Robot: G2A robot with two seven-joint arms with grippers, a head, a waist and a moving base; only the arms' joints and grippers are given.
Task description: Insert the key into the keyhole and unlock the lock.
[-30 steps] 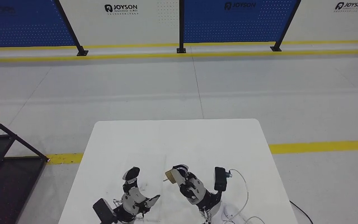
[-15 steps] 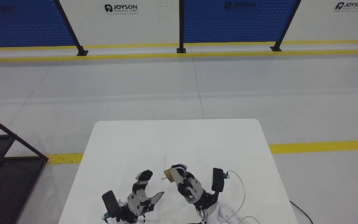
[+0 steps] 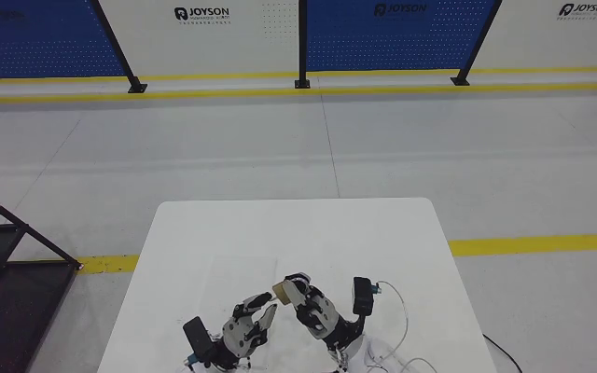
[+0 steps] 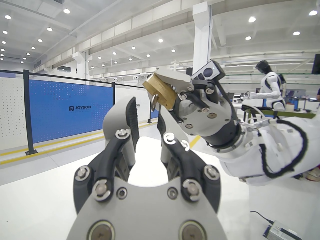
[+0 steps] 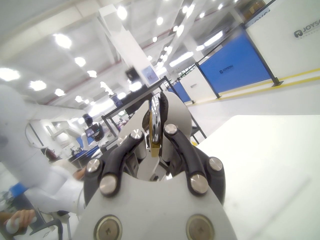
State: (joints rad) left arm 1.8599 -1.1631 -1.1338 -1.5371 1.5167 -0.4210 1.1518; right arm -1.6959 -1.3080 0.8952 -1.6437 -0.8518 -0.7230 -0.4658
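At the lower middle of the top view, both arms sit over the near edge of the white table (image 3: 298, 233), their tips close together. The right gripper (image 5: 156, 108) is clamped on a small brass lock (image 4: 160, 89). In the right wrist view the lock stands edge-on between the two padded fingers, pinched on its flat faces, its brass end toward the palm and a shiny metal part toward the fingertips. In the left wrist view the brass body sticks out past the right fingertips, tilted and held clear above the tabletop. A short silver piece (image 4: 154, 101) juts from the lock's lower face; whether it is the key or the shackle cannot be told. The left gripper (image 4: 146, 117) is spread apart with nothing between its ribbed black pads (image 4: 131, 116). It points up at the lock from just beside it, so the silver piece hangs near the gap between its fingertips, apart from both pads. In the top view the lock is a tan spot at the right gripper's tip, just beside the left fingertips. A thin white cable (image 3: 403, 312) loops on the table at the lower right.
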